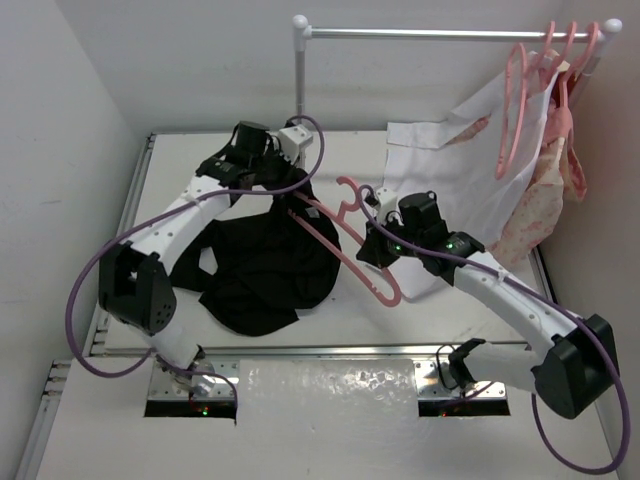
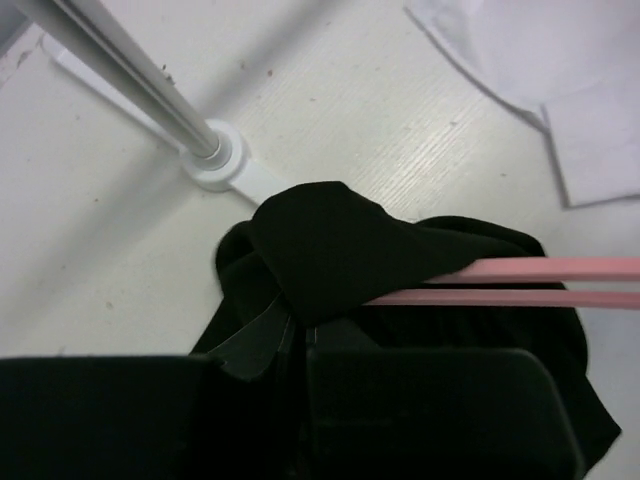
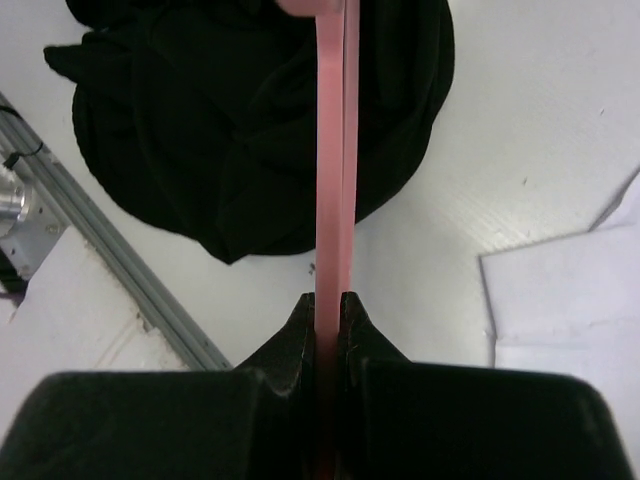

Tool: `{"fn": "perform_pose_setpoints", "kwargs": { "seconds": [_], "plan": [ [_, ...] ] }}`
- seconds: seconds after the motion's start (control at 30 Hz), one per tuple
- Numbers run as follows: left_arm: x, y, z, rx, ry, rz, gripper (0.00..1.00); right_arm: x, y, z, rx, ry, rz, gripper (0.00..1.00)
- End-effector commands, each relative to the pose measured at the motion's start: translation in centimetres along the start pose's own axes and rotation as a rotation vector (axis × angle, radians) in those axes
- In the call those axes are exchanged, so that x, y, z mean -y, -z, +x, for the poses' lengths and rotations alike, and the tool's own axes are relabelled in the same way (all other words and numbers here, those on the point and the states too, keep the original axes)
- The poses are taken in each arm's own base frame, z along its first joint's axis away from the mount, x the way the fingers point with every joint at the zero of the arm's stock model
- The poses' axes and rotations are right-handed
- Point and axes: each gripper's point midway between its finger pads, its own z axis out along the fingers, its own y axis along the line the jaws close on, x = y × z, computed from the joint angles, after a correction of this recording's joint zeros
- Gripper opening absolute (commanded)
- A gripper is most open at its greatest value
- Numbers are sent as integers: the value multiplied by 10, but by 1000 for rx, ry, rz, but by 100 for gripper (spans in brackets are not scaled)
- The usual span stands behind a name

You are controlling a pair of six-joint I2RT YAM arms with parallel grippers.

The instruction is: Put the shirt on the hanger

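Observation:
The black shirt (image 1: 262,270) lies crumpled on the table at centre left, with its top edge lifted. My left gripper (image 1: 293,188) is shut on that lifted fabric (image 2: 330,250); in the left wrist view the cloth is draped over one end of the pink hanger (image 2: 540,281), and the gripper (image 2: 300,335) pinches the cloth just below it. My right gripper (image 1: 376,246) is shut on the hanger (image 1: 345,235), which runs from its hook at centre down to the lower right. In the right wrist view the gripper (image 3: 331,308) clamps the hanger bar (image 3: 333,150), whose far end goes into the shirt (image 3: 220,120).
A white clothes rack stands at the back, with its pole base (image 2: 216,160) and top rail (image 1: 450,33). Several pink hangers (image 1: 520,100) and a pink floral garment (image 1: 550,190) hang at its right end. A white shirt (image 1: 450,150) lies at back right. A metal rail (image 3: 100,230) edges the table front.

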Motion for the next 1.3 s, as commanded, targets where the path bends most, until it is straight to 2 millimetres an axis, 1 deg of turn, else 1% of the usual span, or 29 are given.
{"fn": "perform_pose_setpoints", "kwargs": {
  "seconds": [0.0,0.03,0.1,0.17,0.23,0.3,0.33,0.37,0.4,0.43,0.47,0.57,0.63,0.7,0.73,0.77,0.8,0.83,0.87,0.9,0.93,1.0,1.03,1.07,1.1,1.17,1.2,1.23,1.27],
  "plan": [
    [21,31,-13,64,-40,84,0,-5,6,-74,237,62,48,0],
    [23,39,-13,73,-45,84,0,-10,5,-82,260,78,44,0],
    [28,47,-5,49,-44,92,0,-7,4,-91,273,93,92,0],
    [30,54,-3,37,-51,93,0,-12,2,-99,299,124,97,0],
    [36,63,-3,44,-55,110,0,-24,-2,-108,352,151,35,0],
    [49,74,-9,63,-73,153,0,-38,-12,-109,363,183,-32,0],
    [54,80,-14,78,-86,168,0,-41,-13,-116,389,209,-40,0],
    [67,89,-19,93,-114,198,0,-46,-19,-115,383,222,-67,0],
    [74,94,-22,104,-131,211,0,-50,-21,-117,394,238,-93,0],
    [81,98,-23,113,-152,229,0,-55,-22,-126,427,262,-115,0],
    [96,107,-25,125,-180,255,0,-58,-22,-133,442,271,-128,0],
    [116,118,-20,122,-224,312,0,-63,-29,-142,451,287,-157,0],
    [122,128,-16,123,-261,343,0,-64,-33,-146,452,298,-169,0],
    [125,137,-7,105,-307,358,0,-68,-34,-146,450,317,-191,0],
    [124,140,-3,98,-326,353,8,-68,-35,-144,448,332,-197,0],
    [124,145,8,73,-339,348,19,-69,-36,-138,438,336,-211,0],
    [122,147,13,66,-382,343,36,-69,-37,-137,444,353,-214,0],
    [120,154,20,52,-406,321,76,-68,-39,-128,429,357,-223,0],
    [115,155,26,40,-440,300,88,-69,-41,-125,426,362,-230,0],
    [111,160,27,40,-456,272,93,-68,-42,-123,429,376,-232,0],
    [101,166,29,17,-472,218,94,-66,-44,-116,416,377,-233,0],
    [88,177,18,25,-486,139,94,-66,-47,-113,415,391,-241,0],
    [74,183,13,21,-488,62,94,-66,-51,-109,403,391,-250,0],
    [64,192,-1,49,-491,1,93,-66,-52,-109,404,393,-255,0],
    [46,199,-11,56,-489,-100,91,-66,-53,-109,403,395,-258,0],
    [27,212,-28,79,-529,-208,89,-68,-54,-110,407,398,-270,0],
    [17,219,-36,83,-562,-267,89,-69,-54,-110,409,400,-275,0],
    [9,217,-35,40,-686,-279,89,-69,-54,-112,411,398,-277,0],
    [8,214,-32,13,-757,-270,91,-71,-55,-111,405,401,-289,0]
  ]
}}
